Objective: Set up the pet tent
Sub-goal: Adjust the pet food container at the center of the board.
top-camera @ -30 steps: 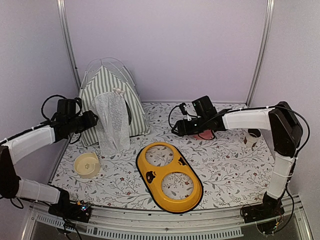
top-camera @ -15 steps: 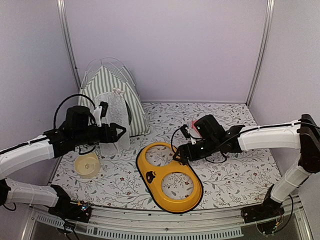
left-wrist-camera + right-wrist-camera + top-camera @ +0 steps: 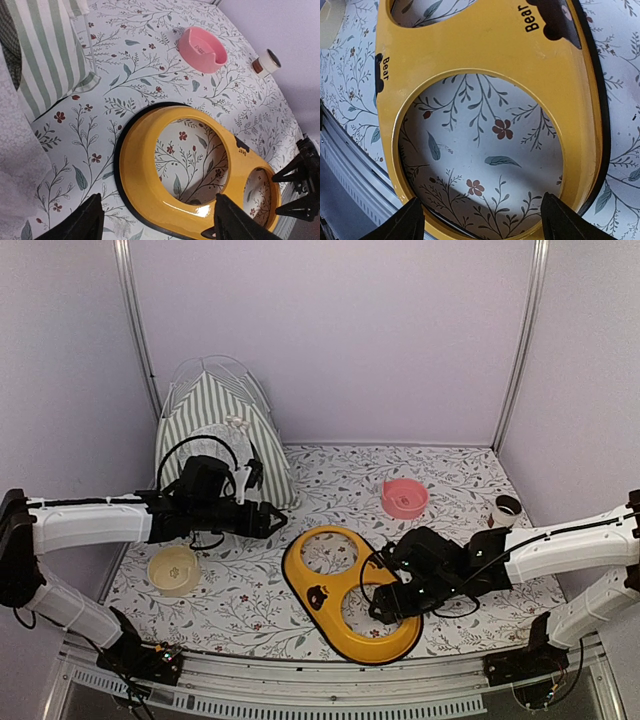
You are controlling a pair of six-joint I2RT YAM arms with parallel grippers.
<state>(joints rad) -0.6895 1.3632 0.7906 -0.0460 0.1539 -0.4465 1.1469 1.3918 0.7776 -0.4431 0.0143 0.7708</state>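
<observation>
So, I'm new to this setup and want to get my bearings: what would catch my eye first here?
The bright yellow two-hole bowl holder in the front middle of the floral table stands out most, with the right gripper open just above its near hole. Next comes the green-and-white striped pet tent, standing in the back left corner with the left gripper open near its front. A pink bowl sits back right.

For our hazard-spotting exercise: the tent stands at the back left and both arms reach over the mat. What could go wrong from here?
The left arm's cable loops hang right in front of the pet tent; a swing could snag and topple it. The right gripper hovers open above the yellow feeder, which sits close to the near edge; a low pass might shove it off.
</observation>
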